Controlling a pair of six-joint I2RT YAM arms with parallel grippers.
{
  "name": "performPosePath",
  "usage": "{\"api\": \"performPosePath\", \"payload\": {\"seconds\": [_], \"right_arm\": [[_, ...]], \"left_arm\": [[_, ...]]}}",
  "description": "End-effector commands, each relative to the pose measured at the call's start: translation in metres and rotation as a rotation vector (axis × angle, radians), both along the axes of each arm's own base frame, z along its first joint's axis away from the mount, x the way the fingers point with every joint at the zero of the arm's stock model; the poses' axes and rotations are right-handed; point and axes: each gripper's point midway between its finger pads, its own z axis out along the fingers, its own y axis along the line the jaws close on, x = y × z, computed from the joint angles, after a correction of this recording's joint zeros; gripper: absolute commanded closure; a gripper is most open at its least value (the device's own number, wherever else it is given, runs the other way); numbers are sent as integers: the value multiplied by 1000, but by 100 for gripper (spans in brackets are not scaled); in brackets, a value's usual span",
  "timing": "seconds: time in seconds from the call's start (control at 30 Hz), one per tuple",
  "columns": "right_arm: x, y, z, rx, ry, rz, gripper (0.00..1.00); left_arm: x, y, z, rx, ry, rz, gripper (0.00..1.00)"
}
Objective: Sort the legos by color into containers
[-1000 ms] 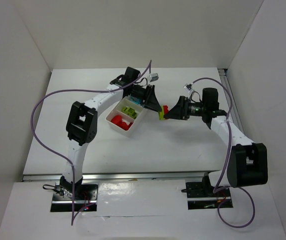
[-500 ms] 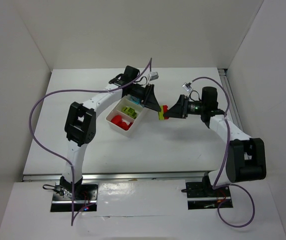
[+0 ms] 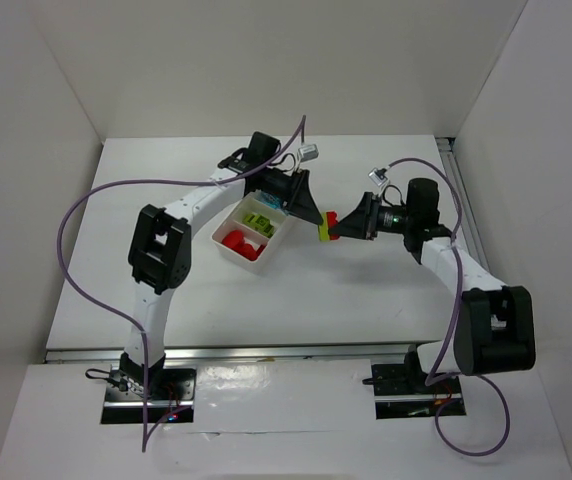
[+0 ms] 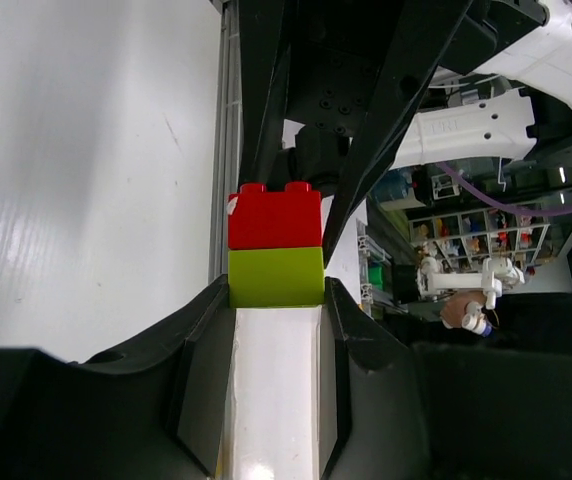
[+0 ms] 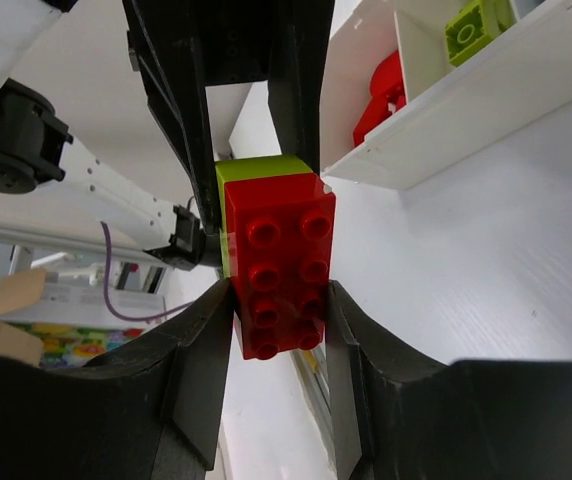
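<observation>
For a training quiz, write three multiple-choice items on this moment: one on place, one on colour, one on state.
1. Where is the two-brick stack?
A. between the left pincer and the right pincer, right of the tray
B. inside the tray
C. beside the arm bases

2. Which colour of brick does the right pincer clamp?
A. cyan
B. lime
C. red

3. The left pincer is:
A. open, empty
B. shut on the lime brick
C. out of view

Key: 1 A, it bridges both pincers in the top view; 2 C, the red brick sits between its fingers; 3 B, its fingers press the lime brick's sides.
</observation>
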Motion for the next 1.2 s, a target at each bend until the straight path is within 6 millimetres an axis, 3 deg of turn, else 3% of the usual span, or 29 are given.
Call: {"api": "performPosePath", "payload": {"seconds": [0.0,0.2,0.4,0.47,0.63,0.77,0.87,0.93,1.17], "right_arm": [[11,-21,11,-29,-50,-128,100],[13,-42,11,-81,-55,-242,100],[16,-48,6,-90,-28,-283,100],[19,-50,6,-114,-38,-293,100],[26,-58,2,-176,-41,-339,100],[31,-59,-3,-185,-22,-334,100],[33,-56,-3,-190,-24,-331,100],[34,-54,-1,-200,-35,-327,100],[32,-53,-7,-222,-23,-328,100]], "left_arm": [[1,13,26,-31,-60,15,100],[25,32,22,7,-55,104,100],[40,51,26,65,-74,200,100],[60,71,19,168,-77,331,100],[84,135,-30,489,40,659,100],[90,161,-44,623,71,865,100],[101,167,-45,635,81,961,100],[108,169,-59,667,100,978,100],[116,152,-78,702,98,977,100]]}}
